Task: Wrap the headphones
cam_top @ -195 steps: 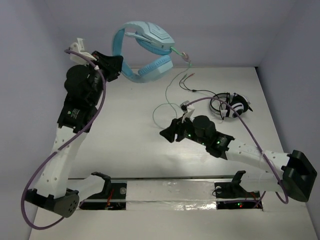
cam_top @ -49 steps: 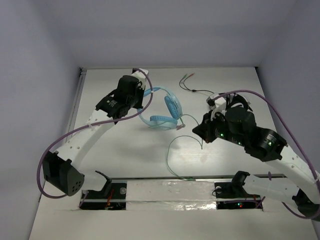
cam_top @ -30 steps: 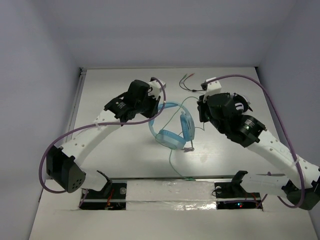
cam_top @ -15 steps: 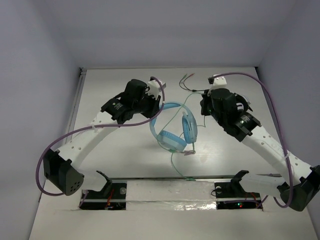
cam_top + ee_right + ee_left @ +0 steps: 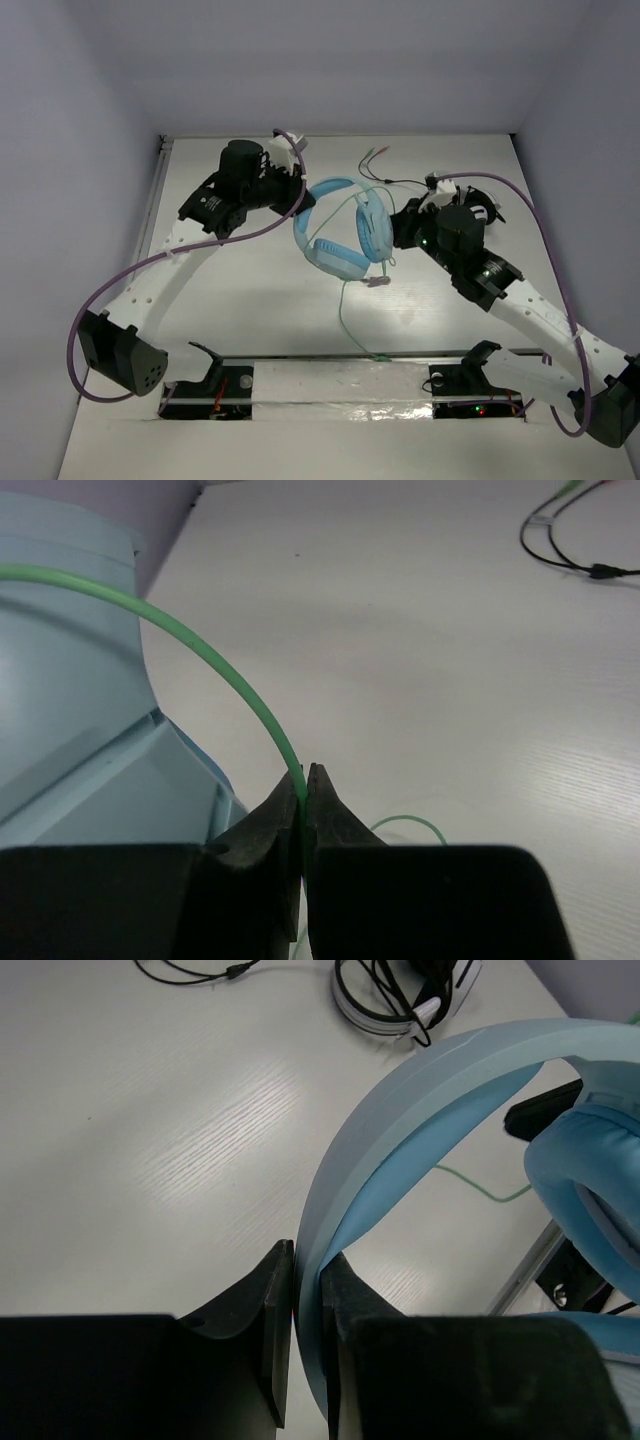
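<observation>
Our left claw [image 5: 297,200] is clenched on the headphones [image 5: 335,240]. In the left wrist view its two fingers [image 5: 272,1300] press either side of the wide headband [image 5: 400,1110], close to where the band begins. We count two arms, two claws and two headsets, only one of them light blue.

That headset hangs about midway across the table [image 5: 230,300], slightly nearer the far edge than the near one. It is pale blue all over, with a broad, smooth band, a deeper blue padded lining and thick angular earcups. The band bows out towards the left edge, so the open side of the arc faces the right edge. Its long axis runs roughly from the far edge to the near edge. It is held clear of the tabletop.

One thin green cable [image 5: 342,305] leaves the headset. One part arches across an earcup towards the right, and another part trails to the near edge. A small pinkish plug [image 5: 377,282] lies just beside the lower earcup.

Our right claw [image 5: 398,228] is just right of the headset. In the right wrist view it [image 5: 304,777] is pinched tight on the green cable [image 5: 230,670], beside the pale blue shell.

Farther right, close to the far right corner, lie the black-and-white headphones [image 5: 478,205]. Their dark cable [image 5: 388,181] runs towards the far edge.
</observation>
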